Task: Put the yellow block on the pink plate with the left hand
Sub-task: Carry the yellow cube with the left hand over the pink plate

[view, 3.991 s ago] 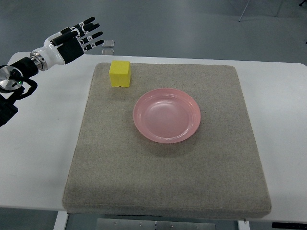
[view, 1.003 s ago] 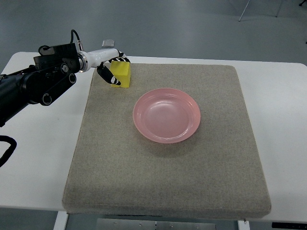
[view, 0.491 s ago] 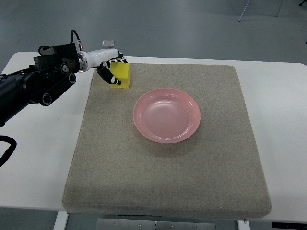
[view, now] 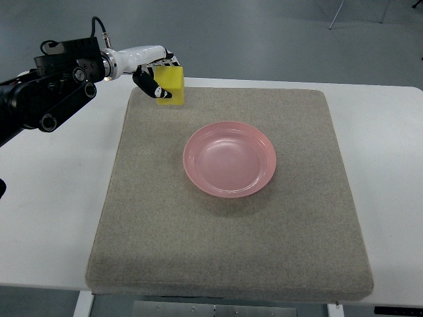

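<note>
The yellow block (view: 172, 86) is held off the mat at the back left, tilted a little. My left hand (view: 156, 74) is shut on it, thumb on its near-left face and fingers behind its far side. The arm runs in from the left edge as a black and white forearm (view: 63, 89). The pink plate (view: 229, 158) lies on the grey mat's middle, to the right of and nearer than the block, with nothing in it. The right hand is out of view.
The grey felt mat (view: 225, 251) covers most of the white table (view: 396, 165). The table's far edge runs just behind the block, with grey floor beyond.
My left hand closed on the yellow block and has raised it off the mat, moving it slightly up and away. The plate has not moved.
</note>
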You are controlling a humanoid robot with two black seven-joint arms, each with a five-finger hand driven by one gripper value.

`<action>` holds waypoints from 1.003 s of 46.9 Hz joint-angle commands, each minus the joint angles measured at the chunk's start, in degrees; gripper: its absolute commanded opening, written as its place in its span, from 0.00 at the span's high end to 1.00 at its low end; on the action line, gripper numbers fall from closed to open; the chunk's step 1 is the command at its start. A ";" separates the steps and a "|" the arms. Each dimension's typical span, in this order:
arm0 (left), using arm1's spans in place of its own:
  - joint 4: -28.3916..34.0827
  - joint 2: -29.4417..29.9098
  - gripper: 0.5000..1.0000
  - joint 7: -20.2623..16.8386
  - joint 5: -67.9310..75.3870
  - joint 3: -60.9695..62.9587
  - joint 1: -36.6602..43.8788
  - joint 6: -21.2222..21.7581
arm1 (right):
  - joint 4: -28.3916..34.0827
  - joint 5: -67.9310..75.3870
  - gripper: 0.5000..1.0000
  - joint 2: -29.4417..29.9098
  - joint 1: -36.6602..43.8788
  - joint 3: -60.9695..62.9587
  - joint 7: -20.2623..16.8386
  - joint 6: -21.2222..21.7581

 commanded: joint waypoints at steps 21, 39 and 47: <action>-22.23 2.41 1.00 0.02 -4.09 3.56 3.83 -7.09 | 0.00 0.00 0.15 0.00 0.02 0.00 -0.01 0.00; -20.21 -0.93 0.82 0.02 -1.89 4.35 5.41 -6.30 | 0.00 0.00 0.15 0.00 -0.06 0.00 -0.01 0.00; -19.33 -2.34 0.62 0.02 -2.07 4.35 6.11 -3.75 | 0.00 0.00 0.15 0.00 0.02 0.00 -0.01 0.00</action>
